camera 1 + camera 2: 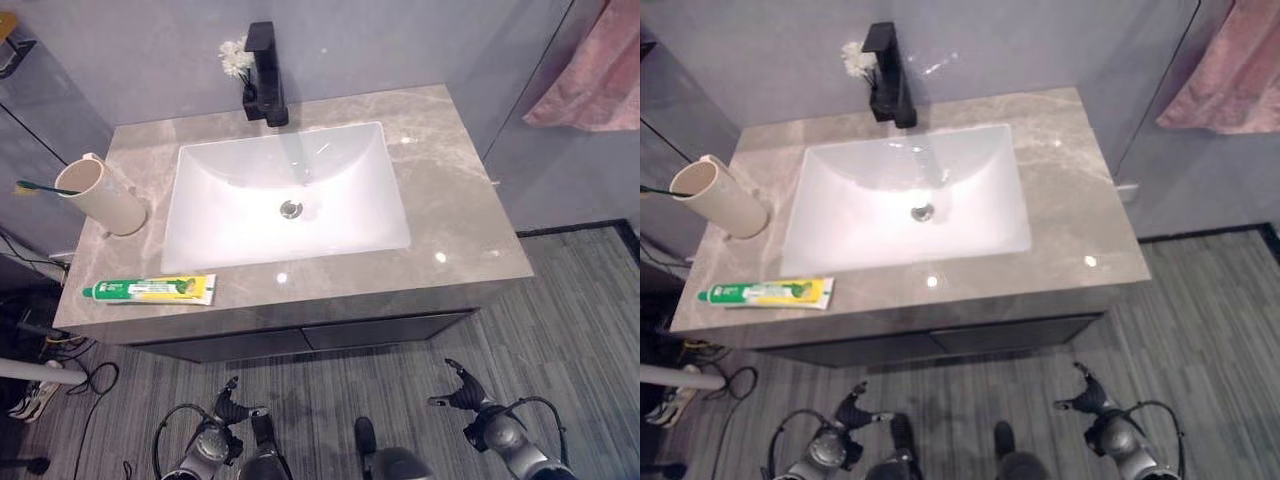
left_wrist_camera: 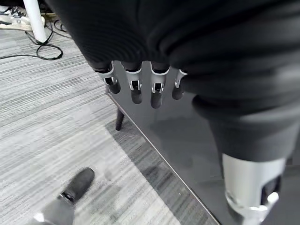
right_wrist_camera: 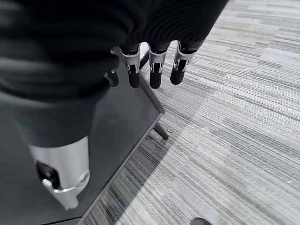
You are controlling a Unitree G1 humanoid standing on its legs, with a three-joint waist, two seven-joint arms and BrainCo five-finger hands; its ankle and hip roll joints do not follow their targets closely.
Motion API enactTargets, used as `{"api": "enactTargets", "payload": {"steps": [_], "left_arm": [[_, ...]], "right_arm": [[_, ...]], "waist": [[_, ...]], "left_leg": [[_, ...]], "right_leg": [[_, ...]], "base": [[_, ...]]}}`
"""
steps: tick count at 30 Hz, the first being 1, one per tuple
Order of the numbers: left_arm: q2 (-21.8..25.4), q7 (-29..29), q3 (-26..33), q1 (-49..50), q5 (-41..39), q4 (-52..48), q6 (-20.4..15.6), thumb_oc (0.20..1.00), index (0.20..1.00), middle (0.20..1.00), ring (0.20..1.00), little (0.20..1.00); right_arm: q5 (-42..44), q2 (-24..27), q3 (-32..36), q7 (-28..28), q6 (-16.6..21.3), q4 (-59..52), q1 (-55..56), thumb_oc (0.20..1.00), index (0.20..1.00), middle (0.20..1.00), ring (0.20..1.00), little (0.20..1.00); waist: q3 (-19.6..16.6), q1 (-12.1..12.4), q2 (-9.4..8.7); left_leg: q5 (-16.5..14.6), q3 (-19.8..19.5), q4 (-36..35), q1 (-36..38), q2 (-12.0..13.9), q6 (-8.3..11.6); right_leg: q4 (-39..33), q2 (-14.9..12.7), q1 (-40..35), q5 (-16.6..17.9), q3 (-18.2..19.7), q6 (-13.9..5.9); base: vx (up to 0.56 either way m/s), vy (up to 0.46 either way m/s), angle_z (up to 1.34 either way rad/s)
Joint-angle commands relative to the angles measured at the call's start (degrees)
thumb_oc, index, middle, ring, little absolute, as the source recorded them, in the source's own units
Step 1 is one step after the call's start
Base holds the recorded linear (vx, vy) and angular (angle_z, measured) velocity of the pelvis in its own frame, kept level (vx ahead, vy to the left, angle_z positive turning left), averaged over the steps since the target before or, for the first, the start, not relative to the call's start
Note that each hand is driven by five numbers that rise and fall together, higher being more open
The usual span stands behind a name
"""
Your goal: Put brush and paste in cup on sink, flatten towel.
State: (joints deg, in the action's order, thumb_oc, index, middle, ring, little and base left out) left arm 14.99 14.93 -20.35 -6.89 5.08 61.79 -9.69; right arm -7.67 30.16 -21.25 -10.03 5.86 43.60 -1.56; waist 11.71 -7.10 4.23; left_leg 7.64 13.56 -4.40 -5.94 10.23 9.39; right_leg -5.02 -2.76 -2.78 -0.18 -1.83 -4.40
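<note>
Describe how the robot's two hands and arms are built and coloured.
Both the left hand and right hand have silver fingers with dark tips in a row, plus a silver thumb set apart. A dark ribbed cover wraps the back of each hand and wrist. The arms are silver-grey.

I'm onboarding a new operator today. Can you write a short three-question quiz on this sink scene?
1. True or false: the toothpaste tube is already in the cup.
2. Where does the toothbrush sit? A in the basin B in the cup C on the floor
3. Fill in: the pink towel hangs to the vanity's ____ side.

Key: 1 false, it lies on the countertop at the front edge. 2 B. 3 right.
</note>
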Motion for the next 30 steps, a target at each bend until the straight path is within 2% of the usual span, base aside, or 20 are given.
{"api": "enactTargets", "payload": {"steps": [1, 2, 3, 4, 5, 6, 8, 9, 10, 11, 12, 13, 14, 16, 18, 22, 23, 24, 25, 30], "left_arm": [[2.41, 1.07, -1.22, -0.16, 1.28, -3.74, -0.99, 1.0, 1.0, 1.0, 1.0, 1.0], [3.52, 0.86, -2.12, -0.32, 2.41, -5.54, -1.26, 1.0, 1.0, 1.0, 1.0, 1.0], [3.52, 0.86, -2.13, -0.31, 2.41, -5.54, -1.26, 1.0, 1.0, 1.0, 1.0, 1.0], [5.15, 0.77, -2.82, -0.28, 3.95, -7.69, -1.51, 1.0, 1.0, 1.0, 1.0, 1.0], [5.99, 0.82, -2.74, -0.2, 4.31, -8.74, -1.68, 1.0, 1.0, 1.0, 1.0, 1.0], [6.04, 0.79, -2.72, -0.17, 4.31, -8.8, -1.65, 1.0, 1.0, 1.0, 1.0, 1.0], [7.17, 0.88, -2.68, 0.17, 4.72, -10.06, -1.83, 1.0, 1.0, 1.0, 1.0, 1.0], [7.97, 0.38, -2.71, 0.64, 5.25, -10.32, -2.11, 1.0, 1.0, 1.0, 1.0, 1.0], [7.98, 0.38, -2.69, 0.64, 5.25, -10.33, -2.11, 1.0, 1.0, 1.0, 1.0, 1.0], [8.52, 0.03, -2.82, 0.98, 5.6, -11.0, -2.25, 1.0, 1.0, 1.0, 1.0, 1.0], [9.37, -0.5, -3.28, 1.54, 6.71, -12.42, -2.43, 1.0, 1.0, 1.0, 1.0, 1.0], [13.16, -2.36, -4.89, 2.48, 10.34, -20.22, -2.66, 1.0, 1.0, 1.0, 1.0, 1.0], [15.24, -3.01, -5.21, 2.96, 11.49, -24.45, -3.25, 1.0, 1.0, 1.0, 1.0, 1.0], [17.24, -4.11, -5.24, 3.72, 11.9, -28.71, -3.93, 1.0, 1.0, 1.0, 1.0, 1.0], [20.04, -5.4, -4.85, 5.12, 12.69, -32.46, -5.01, 1.0, 1.0, 1.0, 1.0, 1.0], [20.09, -5.43, -4.81, 5.17, 12.68, -32.52, -4.98, 1.0, 1.0, 1.0, 1.0, 1.0], [25.63, -4.83, -4.67, 8.56, 16.51, -38.7, -8.17, 1.0, 1.0, 1.0, 1.0, 1.0], [27.23, -4.22, -4.9, 10.11, 17.93, -39.18, -9.0, 1.0, 1.0, 1.0, 1.0, 1.0], [27.29, -4.16, -4.82, 10.24, 18.0, -39.2, -9.04, 1.0, 1.0, 1.0, 1.0, 1.0], [31.09, -4.73, -2.14, 17.22, 15.91, -44.19, -10.75, 1.0, 1.0, 1.0, 1.0, 1.0]], "right_arm": [[0.44, 0.15, 1.1, -1.03, 0.44, -4.07, -0.84, 1.0, 1.0, 1.0, 1.0, 1.0], [0.96, -0.18, 1.5, -0.86, 0.52, -5.01, -1.0, 1.0, 1.0, 1.0, 1.0, 1.0], [0.96, -0.18, 1.51, -0.86, 0.52, -5.01, -1.0, 1.0, 1.0, 1.0, 1.0, 1.0], [0.56, -0.36, 1.07, -0.98, 0.71, -5.85, -1.73, 1.0, 1.0, 1.0, 1.0, 1.0], [0.57, -0.37, 0.97, -1.05, 1.02, -7.1, -2.07, 1.0, 1.0, 1.0, 1.0, 1.0], [0.57, -0.38, 0.97, -1.03, 0.99, -7.15, -2.06, 1.0, 1.0, 1.0, 1.0, 1.0], [1.04, -0.79, 1.0, -1.29, 1.39, -8.14, -2.58, 1.0, 1.0, 1.0, 1.0, 1.0], [1.53, -1.05, 0.9, -0.95, 2.01, -9.04, -2.66, 1.0, 1.0, 1.0, 1.0, 1.0], [1.53, -1.06, 0.89, -0.95, 2.01, -9.05, -2.68, 1.0, 1.0, 1.0, 1.0, 1.0], [1.67, -1.08, 0.84, -0.87, 2.18, -8.88, -2.46, 1.0, 1.0, 1.0, 1.0, 1.0], [1.67, -0.94, 0.65, -0.68, 2.44, -9.24, -2.36, 1.0, 1.0, 1.0, 1.0, 1.0], [0.86, -0.05, 0.88, -0.51, 2.5, -10.37, -2.03, 1.0, 1.0, 1.0, 1.0, 1.0], [0.03, 0.32, 1.19, -0.75, 2.39, -10.51, -2.36, 1.0, 1.0, 1.0, 1.0, 1.0], [-0.67, 0.54, 1.56, -0.83, 2.41, -10.23, -2.6, 1.0, 1.0, 1.0, 1.0, 1.0], [-1.5, 0.49, 2.07, -0.54, 2.42, -8.86, -2.2, 1.0, 1.0, 1.0, 1.0, 1.0], [-1.5, 0.45, 2.04, -0.55, 2.43, -8.85, -2.21, 1.0, 1.0, 1.0, 1.0, 1.0], [-2.58, 1.77, 1.5, 0.17, 3.04, -4.95, -3.03, 1.0, 1.0, 1.0, 1.0, 1.0], [-3.09, 1.73, 0.69, -0.07, 3.21, -1.5, -4.09, 1.0, 1.0, 1.0, 1.0, 1.0], [-3.11, 1.61, 0.59, -0.12, 3.33, -1.3, -4.2, 1.0, 1.0, 1.0, 1.0, 1.0], [-4.06, 1.02, -0.44, -0.4, 3.02, 4.28, -4.42, 1.0, 1.0, 1.0, 1.0, 1.0]], "waist": [[-0.77, 2.11, -1.88], [-0.8, 2.42, -2.05], [-0.84, 2.46, -2.05], [-0.14, 2.64, -2.25], [0.16, 2.73, -2.22], [0.13, 2.82, -2.26], [0.89, 3.07, -2.08], [0.95, 2.33, -1.92], [0.84, 2.43, -1.9], [0.77, 2.39, -1.78], [0.64, 2.35, -1.44], [1.24, 2.71, -1.33], [1.52, 3.1, -1.3], [1.71, 3.13, -1.3], [1.62, 3.15, -1.83], [1.65, 3.08, -1.87], [0.37, 6.04, -2.85], [-0.04, 7.25, -3.06], [-0.04, 7.03, -3.1], [-0.82, 10.11, -2.17]], "left_leg": [[-4.76, 1.48, 12.62, -4.62, -2.8, -3.75], [-6.82, 2.75, 13.6, -4.68, -4.61, -5.1], [-6.82, 2.79, 13.6, -4.7, -4.61, -5.1], [-8.12, 4.12, 13.26, -3.68, -6.14, -6.28], [-7.99, 4.77, 12.44, -3.19, -6.46, -6.52], [-7.92, 4.88, 12.29, -3.15, -6.48, -6.54], [-8.17, 5.86, 10.55, -1.6, -7.12, -7.21], [-8.57, 5.63, 9.13, 0.06, -8.11, -7.71], [-8.41, 5.74, 9.05, -0.09, -8.04, -7.7], [-8.44, 5.63, 8.43, 0.74, -8.42, -7.94], [-8.17, 5.56, 7.45, 1.61, -8.62, -7.95], [-8.18, 5.0, 5.75, 3.08, -9.13, -7.78], [-8.23, 4.93, 5.51, 3.3, -8.76, -7.47], [-8.34, 4.28, 5.63, 3.41, -8.55, -7.29], [-8.53, 3.14, 6.26, 3.52, -8.98, -7.26], [-8.52, 3.09, 6.26, 3.55, -8.99, -7.27], [-8.94, 1.82, 6.72, 3.75, -8.83, -6.56], [-8.51, 0.61, 7.07, 3.11, -8.52, -5.93], [-8.5, 0.41, 7.11, 3.1, -8.49, -5.88], [-5.64, -4.01, 4.55, 2.94, -7.36, -4.34]], "right_leg": [[7.8, -10.04, 2.03, -0.83, 0.87, -4.79], [9.89, -12.32, 3.58, 1.12, 1.11, -5.77], [9.92, -12.32, 3.64, 1.11, 1.16, -5.77], [13.05, -13.98, 5.84, 4.98, 0.53, -6.18], [13.81, -13.94, 7.13, 6.6, -0.25, -6.19], [13.83, -13.94, 7.24, 6.64, -0.12, -6.21], [16.64, -13.41, 8.76, 7.29, -2.37, -5.94], [19.69, -9.0, 10.28, 4.8, -0.58, -5.54], [19.65, -8.91, 10.5, 4.96, -0.49, -5.48], [20.22, -7.33, 11.36, 3.76, -0.07, -5.26], [19.89, -5.75, 12.05, 2.47, 0.03, -4.88], [16.06, -5.11, 13.52, 2.11, -1.37, -4.71], [13.44, -7.24, 14.1, 3.93, -2.76, -5.57], [11.48, -8.16, 13.96, 5.02, -2.91, -6.04], [10.84, -8.72, 13.08, 5.82, -1.96, -6.75], [10.81, -8.74, 13.01, 5.81, -2.02, -6.75], [7.38, -9.58, 10.03, 6.43, -2.47, -7.02], [5.26, -9.22, 8.31, 6.04, -3.18, -6.9], [5.0, -9.2, 8.08, 6.12, -3.42, -6.86], [4.26, -8.65, 5.26, 4.55, -8.16, -6.0]], "base": [[0.21, 0.449, -0.11], [0.1, 0.253, -0.2], [0.17, 0.484, -0.26], [0.08, 0.306, -0.21], [0.08, 0.306, -0.28], [0.04, 0.27, -0.36], [0.07, 0.295, -0.31], [0.08, 0.189, -0.14], [0.13, 0.257, -0.1], [0.09, 0.134, 0.06], [0.18, 0.19, -0.01], [0.15, 0.075, 0.07], [0.1, 0.01, 0.02], [0.04, -0.085, 0.26], [0.04, -0.057, 0.43], [0.02, -0.056, 0.38], [0.06, -0.332, -0.2], [0.07, -0.335, -0.09], [0.0, -0.188, 0.27], [0.02, -0.179, 0.62]]}}
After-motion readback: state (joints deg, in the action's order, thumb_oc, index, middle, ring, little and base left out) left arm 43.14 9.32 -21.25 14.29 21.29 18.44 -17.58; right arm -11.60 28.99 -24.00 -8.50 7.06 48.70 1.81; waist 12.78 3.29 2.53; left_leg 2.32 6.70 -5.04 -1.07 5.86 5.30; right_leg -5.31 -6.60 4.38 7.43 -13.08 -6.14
